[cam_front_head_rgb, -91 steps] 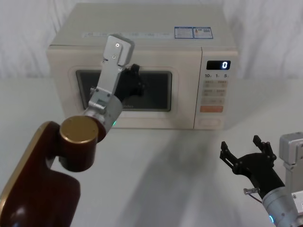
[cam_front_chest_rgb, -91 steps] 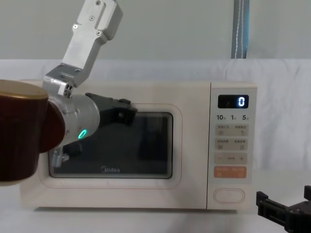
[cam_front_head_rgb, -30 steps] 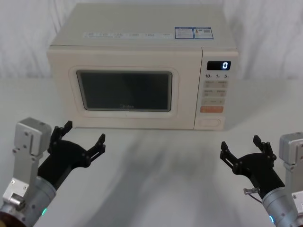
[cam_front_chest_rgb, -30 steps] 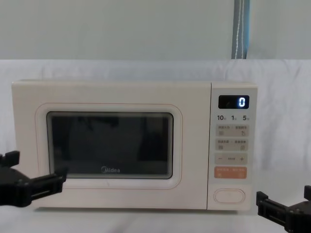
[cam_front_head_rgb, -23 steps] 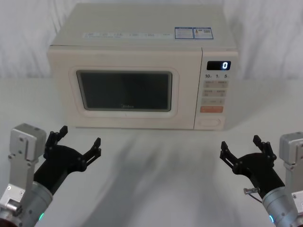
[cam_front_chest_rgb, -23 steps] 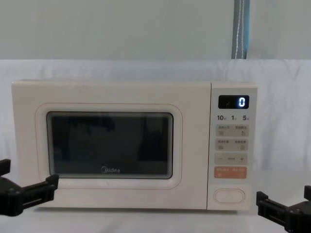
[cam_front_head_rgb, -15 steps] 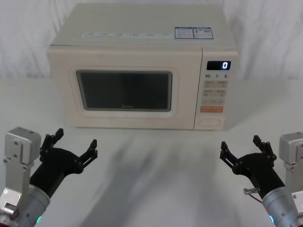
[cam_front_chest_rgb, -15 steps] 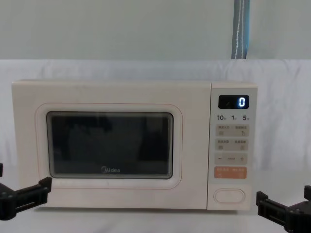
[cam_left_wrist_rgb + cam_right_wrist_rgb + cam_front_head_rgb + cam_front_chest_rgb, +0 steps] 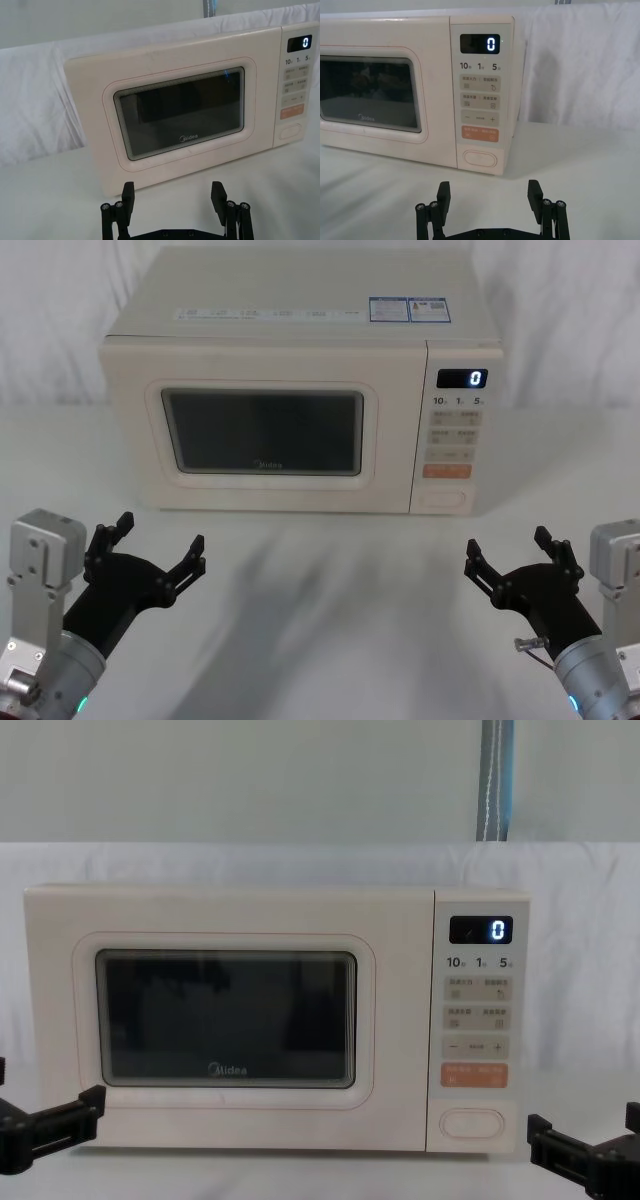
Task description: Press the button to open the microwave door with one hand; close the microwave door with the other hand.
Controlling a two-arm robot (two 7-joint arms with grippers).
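The cream microwave point(image 9: 300, 350) stands at the back of the table, its display reading "0". The microwave door point(image 9: 390, 440) with its dark window sits flush and closed. The wide cream button point(image 9: 444, 499) lies at the bottom of the control panel, also seen as the button point(image 9: 480, 158) in the right wrist view. My left gripper point(image 9: 158, 536) hovers low at the front left, open and empty, facing the door point(image 9: 180, 115). At the front right, my right gripper point(image 9: 510, 545) is open and empty, in line with the control panel and well short of it.
A white cloth covers the table point(image 9: 330, 580) and the wall behind. The orange key point(image 9: 446, 471) sits just above the button. Bare table lies between both grippers and the microwave's front.
The left arm has drawn back from the door window, down to the front left, and now holds still. The right arm has not moved. The door stays closed.
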